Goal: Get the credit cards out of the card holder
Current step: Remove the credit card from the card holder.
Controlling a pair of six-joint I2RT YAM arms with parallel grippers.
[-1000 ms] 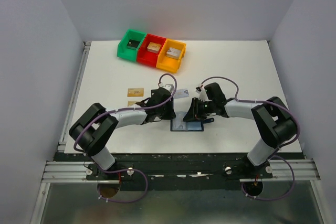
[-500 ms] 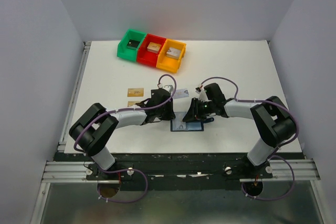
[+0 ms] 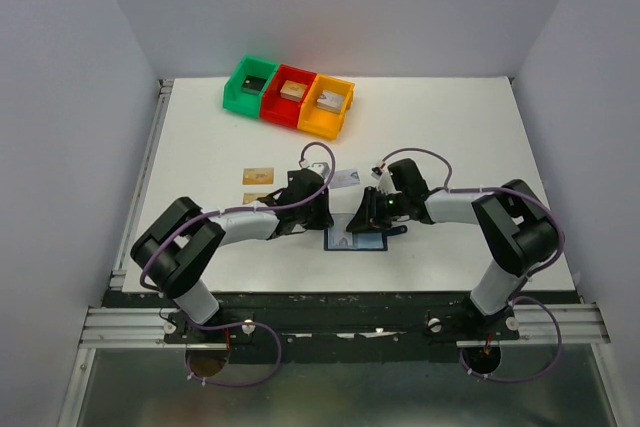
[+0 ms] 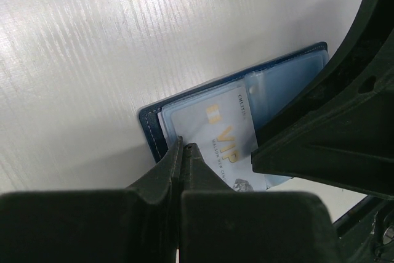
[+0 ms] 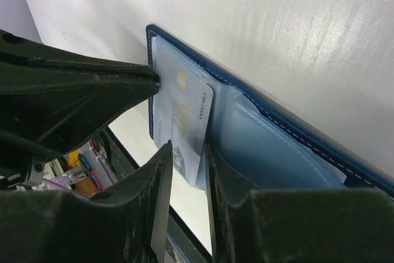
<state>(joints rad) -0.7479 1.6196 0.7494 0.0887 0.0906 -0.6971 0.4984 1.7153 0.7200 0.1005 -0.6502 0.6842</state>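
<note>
White worktop [image 3: 450, 127] carries the open card holder [image 3: 365, 242] between the arms. A tan-gold card [image 3: 258, 175] and a pale card [image 3: 345, 178] lie out already. One VIP card [image 5: 184, 112] sits half pocketed; the right pincer [image 5: 184, 164] straddles its corner, slightly apart, while the left pincer [image 4: 183, 152], together, pins the holder's edge.

Def a robotics lab cell, not a home: bare white table [image 3: 450, 127] boxed by blank grey walls [image 3: 350, 7], 2 robot arms [image 3: 245, 222] bolted to an alu rail [image 3: 340, 327], colour-coded bins [image 3: 280, 115] well beyond the fingers [image 4: 154, 183].
</note>
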